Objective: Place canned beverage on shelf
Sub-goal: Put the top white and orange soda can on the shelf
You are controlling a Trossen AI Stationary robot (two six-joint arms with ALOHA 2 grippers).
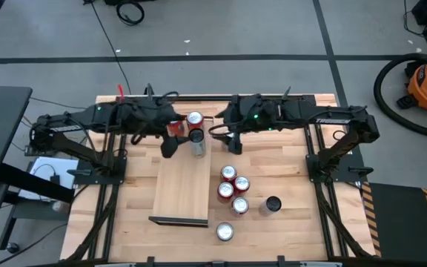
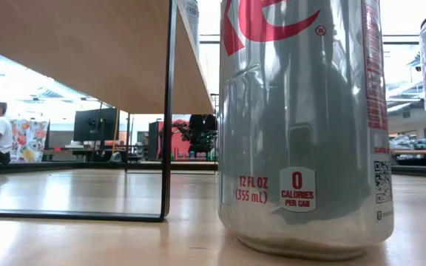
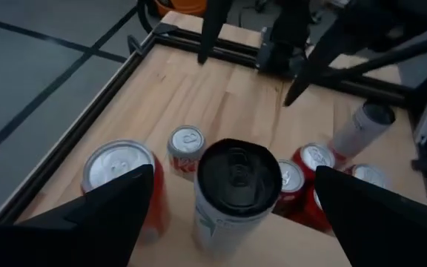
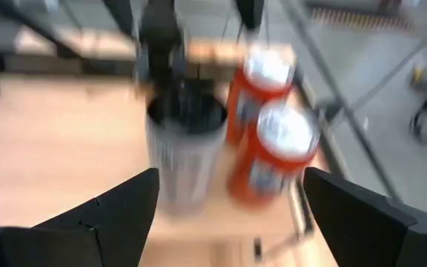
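Observation:
The shelf (image 1: 182, 185) is a pale wooden board raised on a dark frame (image 2: 170, 111). At its far end stand a white can with a black top (image 1: 197, 147) and two orange cans (image 1: 194, 119). My left gripper (image 1: 169, 145) hovers open just left of the black-topped can (image 3: 232, 194), which shows between its fingertips. My right gripper (image 1: 231, 142) hovers open just right of that can (image 4: 184, 144), clear of it. Several red cans (image 1: 233, 189) stand on the table right of the shelf.
A dark-topped can (image 1: 273, 204) stands right of the red cluster, and a silver-topped can (image 1: 224, 231) stands near the shelf's near end. In the low view that can (image 2: 302, 125) fills the foreground. The near half of the shelf is bare.

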